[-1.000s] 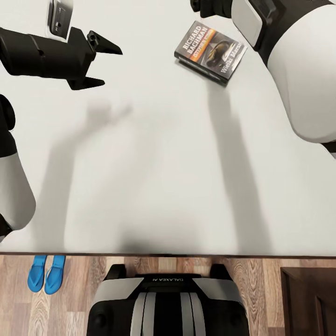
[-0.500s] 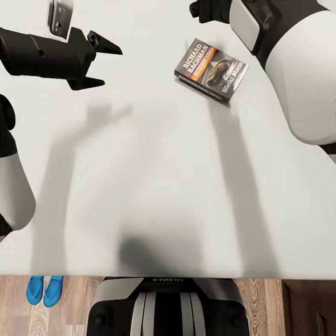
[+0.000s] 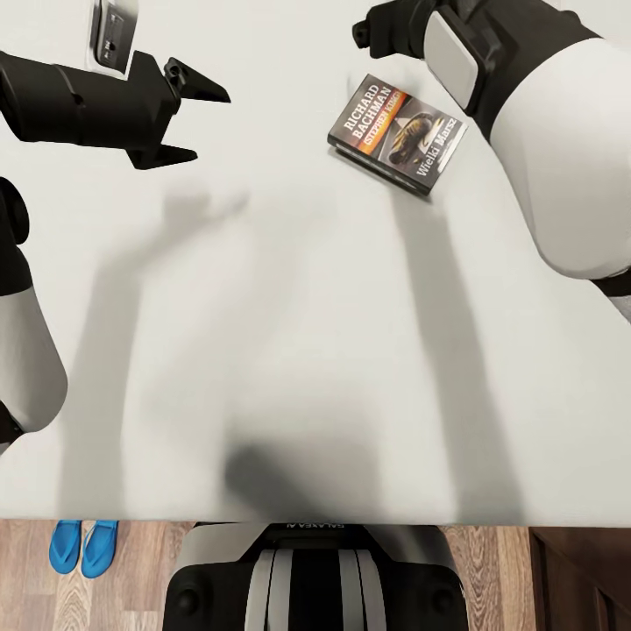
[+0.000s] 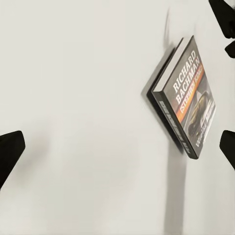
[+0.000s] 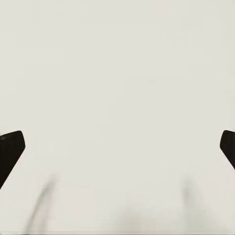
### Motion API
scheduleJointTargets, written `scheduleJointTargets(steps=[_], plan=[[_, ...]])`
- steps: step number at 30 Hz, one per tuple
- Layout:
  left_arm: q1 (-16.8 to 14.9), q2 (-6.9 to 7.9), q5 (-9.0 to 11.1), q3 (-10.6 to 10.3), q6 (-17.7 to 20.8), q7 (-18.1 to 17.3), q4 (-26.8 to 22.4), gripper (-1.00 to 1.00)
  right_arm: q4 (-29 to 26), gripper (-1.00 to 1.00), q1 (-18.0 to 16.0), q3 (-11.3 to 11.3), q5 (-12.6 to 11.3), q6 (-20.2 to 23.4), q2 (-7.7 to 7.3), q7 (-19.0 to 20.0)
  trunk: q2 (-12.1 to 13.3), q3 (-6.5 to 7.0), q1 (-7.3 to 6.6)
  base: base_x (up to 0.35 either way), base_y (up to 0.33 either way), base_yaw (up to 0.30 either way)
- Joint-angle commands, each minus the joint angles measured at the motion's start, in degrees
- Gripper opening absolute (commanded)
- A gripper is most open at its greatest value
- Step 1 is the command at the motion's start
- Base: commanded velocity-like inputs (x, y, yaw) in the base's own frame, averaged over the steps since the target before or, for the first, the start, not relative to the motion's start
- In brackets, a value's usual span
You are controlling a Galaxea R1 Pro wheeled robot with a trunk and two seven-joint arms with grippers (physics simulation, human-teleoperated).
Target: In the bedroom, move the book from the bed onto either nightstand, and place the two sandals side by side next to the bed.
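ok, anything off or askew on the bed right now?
Nothing damaged or spilled. The book lies flat on the bed, cover up but skewed to the mattress edge, untouched; both tools hang open above the mattress. The two sandals sit side by side on the floor by the bed's edge.

So the book [image 4: 185, 105] is lying flat on the bed [image 4: 83, 98], cover up, dark with an orange band and "RICHARD BACHMAN" in white lettering. It throws a thin shadow onto the plain off-white mattress. The left gripper [image 4: 120, 147] has its black fingertips [image 4: 10, 149] spread wide, poking in at the frame edges, with nothing between them. The book isn't touching either tip.
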Motion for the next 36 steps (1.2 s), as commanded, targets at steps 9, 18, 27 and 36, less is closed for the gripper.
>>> scheduleJointTargets(steps=[9, 18, 27, 36], plan=[[-0.1, 0.06, 0.5, 0.0, 0.2, 0.6, 0.0, 1.0, 0.2, 1.0, 0.7, 0.3, 0.6, 0.4, 0.03, 0.1, 0.0, -0.02, 0.0, 0.0, 0.0, 0.0], [-0.1, 0.07, 0.5, 0.0, 0.2, 0.6, 0.0, 1.0, 1.3, 1.0, 1.1, 0.3, 0.7, 0.4, 0.04, 0.0, 0.0, -0.02, 0.0, 0.0, 0.0, 0.0], [-0.1, 0.07, 0.5, -0.1, 0.2, 0.6, 0.0, 1.0, 2.4, 1.0, 1.8, 0.3, 0.7, 0.4, 0.08, 0.0, 0.0, -0.02, 0.0, 0.0, 0.0, 0.0], [-0.1, 0.07, 0.5, -0.1, 0.2, 0.6, 0.0, 1.0, 2.7, 1.0, 2.3, 0.3, 0.6, 0.4, 0.05, 0.0, 0.0, -0.02, 0.0, 0.0, 0.0, 0.0]])
